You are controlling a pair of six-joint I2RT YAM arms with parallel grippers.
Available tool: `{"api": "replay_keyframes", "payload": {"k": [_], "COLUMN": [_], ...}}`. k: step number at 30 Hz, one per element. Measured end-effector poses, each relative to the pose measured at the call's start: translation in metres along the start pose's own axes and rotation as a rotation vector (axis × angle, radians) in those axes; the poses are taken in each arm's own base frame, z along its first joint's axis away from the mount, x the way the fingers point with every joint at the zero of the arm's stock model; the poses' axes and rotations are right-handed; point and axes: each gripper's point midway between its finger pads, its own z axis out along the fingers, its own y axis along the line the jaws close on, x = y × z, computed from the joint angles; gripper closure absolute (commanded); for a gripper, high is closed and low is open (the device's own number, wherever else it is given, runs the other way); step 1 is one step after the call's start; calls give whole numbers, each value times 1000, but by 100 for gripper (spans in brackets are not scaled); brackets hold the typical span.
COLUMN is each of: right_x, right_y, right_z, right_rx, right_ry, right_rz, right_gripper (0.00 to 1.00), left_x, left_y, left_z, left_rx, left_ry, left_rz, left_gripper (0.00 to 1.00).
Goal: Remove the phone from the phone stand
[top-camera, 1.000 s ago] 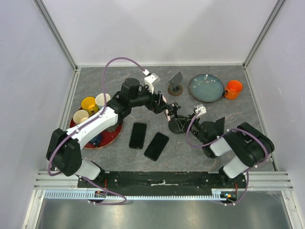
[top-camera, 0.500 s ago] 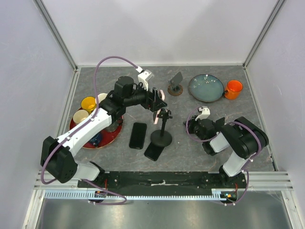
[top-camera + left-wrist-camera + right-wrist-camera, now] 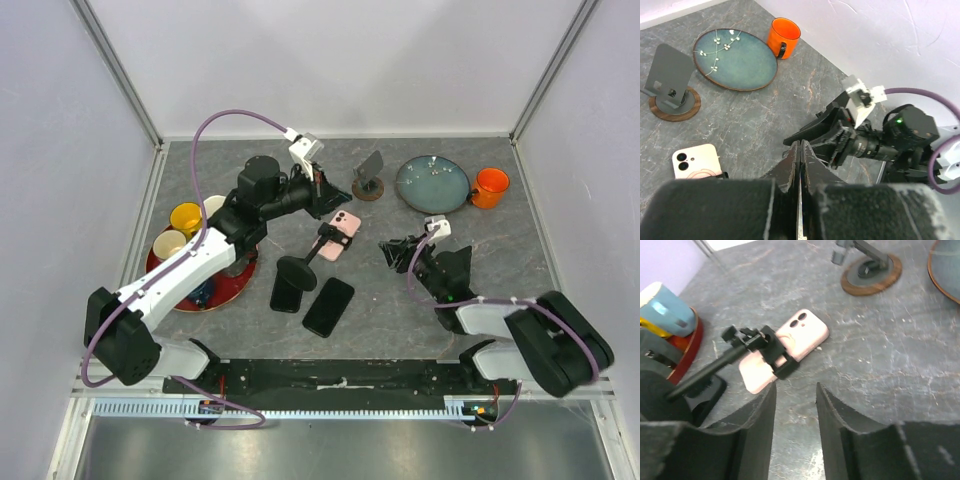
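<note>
Okay, the phone lies just ahead of my spread right fingers, long axis slanting across them; left fingers pressed together.

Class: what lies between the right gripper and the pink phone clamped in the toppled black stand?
Nothing but bare grey marbled tabletop separates the open right gripper from the pink phone, seen in the right wrist view.

White-black arms, purple cables, black hands

Midsection of pink phone covered by phone stand clamp. Stand base partly behind right claw finger. Teal plate cut by frame edge.
</note>
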Motion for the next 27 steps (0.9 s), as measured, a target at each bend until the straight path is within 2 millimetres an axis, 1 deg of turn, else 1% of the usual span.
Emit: {"api": "replay_keyframes", "payload": {"k": [2,3,4,5,6,7,8,9,11,14,15,17,19,20,22,25,27], "right_x": [-13,-16,-17,-16,-14,-11,-8,-6,-2,3,3,3,3,3,3,3,4], "right_y": [11,14,16,17,16,15,14,13,11,10,9,9,8,7,4,0,-1], "right_z": [-3,-5,-6,-7,-6,-6,-6,-5,-5,-5,-5,-7,-10,-12,-15,-17,-18], "right_rx": [-31,-41,-47,-46,-41,-35,-27,-19,-3,23,28,40,54,61,78,102,111], "right_ry": [-31,-36,-31,-19,-3,12,34,53,85,134,142,158,169,175,183,189,195], "right_rz": [-16,-21,-25,-26,-25,-23,-21,-18,-10,6,8,13,13,13,9,3,2], "right_gripper": [45,42,40,35,32,30,25,23,19,16,16,15,14,13,12,11,10], "left_x": [-1,-1,-1,-1,0,2,4,6,8,20,28,50,76,96,132,175,193], "left_y": [2,5,8,12,16,21,25,32,43,62,68,81,92,99,106,109,111], "left_z": [0,0,0,0,-1,-1,-2,-2,1,11,14,20,23,23,19,10,4], "left_rx": [-13,-28,-45,-68,-95,-124,-151,-187,-248,-326,-347,-390,-420,-445,-477,-516,-541], "left_ry": [-5,-7,-10,-10,-5,6,18,35,70,165,209,309,408,477,598,746,814], "left_rz": [0,-1,-2,-7,-15,-24,-31,-40,-54,-75,-85,-102,-119,-128,-140,-143,-133], "left_gripper": [90,77,68,59,46,41,39,37,35,32,31,30,29,29,29,29,31]}}
